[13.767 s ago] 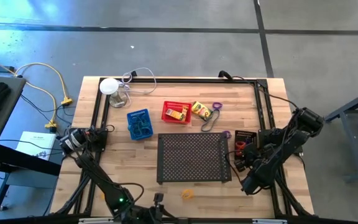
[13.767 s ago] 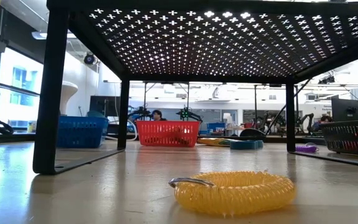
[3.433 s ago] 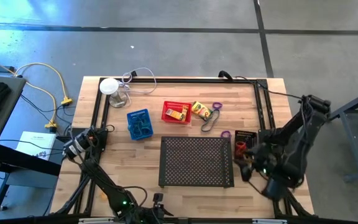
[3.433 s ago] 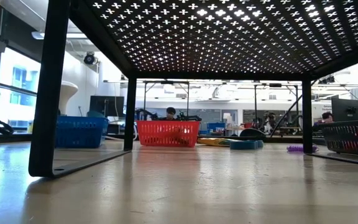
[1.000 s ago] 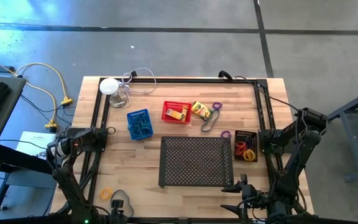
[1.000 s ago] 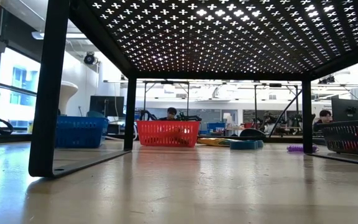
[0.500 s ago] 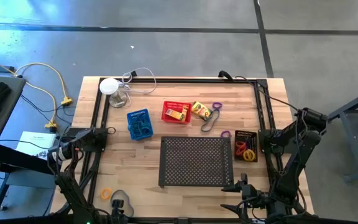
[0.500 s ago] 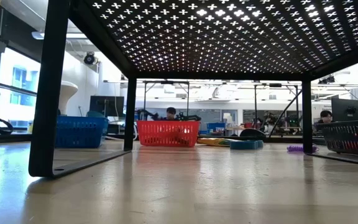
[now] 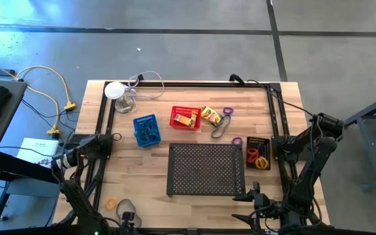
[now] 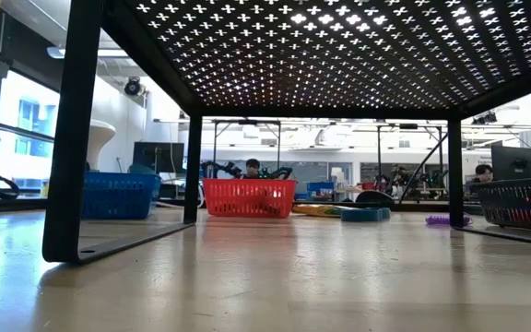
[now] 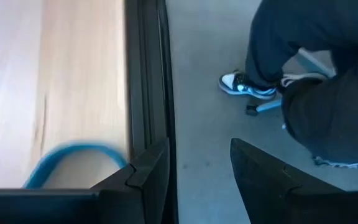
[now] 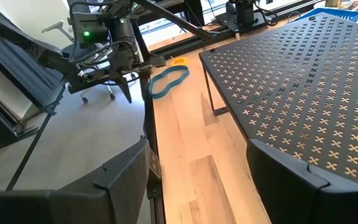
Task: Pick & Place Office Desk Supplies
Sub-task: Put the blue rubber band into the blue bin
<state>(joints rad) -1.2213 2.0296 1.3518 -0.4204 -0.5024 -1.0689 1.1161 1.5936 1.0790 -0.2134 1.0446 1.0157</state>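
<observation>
The left gripper sits low and the right one is raised at the near edge of the wooden table (image 9: pixel 142 170) right now. The left gripper (image 9: pixel 124 219) hangs at the near-left corner, fingers spread with nothing between them, right beside a yellow-orange rubber-band loop (image 9: pixel 111 203); a blue rubber-band loop (image 12: pixel 168 81) lies by it there, clear in the right wrist view. The right gripper (image 9: pixel 250 196) waits at the near-right edge, jaws apart and empty, just off the corner of the large flat black perforated tray (image 9: pixel 205 168).

Out on the table, the small black mesh basket (image 9: pixel 258 154) stands just right of the tray with red and yellow loops inside. Behind the tray, the small red mesh basket (image 9: pixel 185 118) holds 1 yellow crayon box (image 9: pixel 185 119); a second yellow crayon box (image 9: pixel 211 116) lies just right of it, outside. The small blue mesh basket (image 9: pixel 145 130) stands left of the red one. A dark rubber-band loop (image 9: pixel 220 128) and 2 purple loops (image 9: pixel 228 111) lie loose near the second box. In the left wrist view, a person's shoe (image 11: pixel 247 86) shows on the floor.
</observation>
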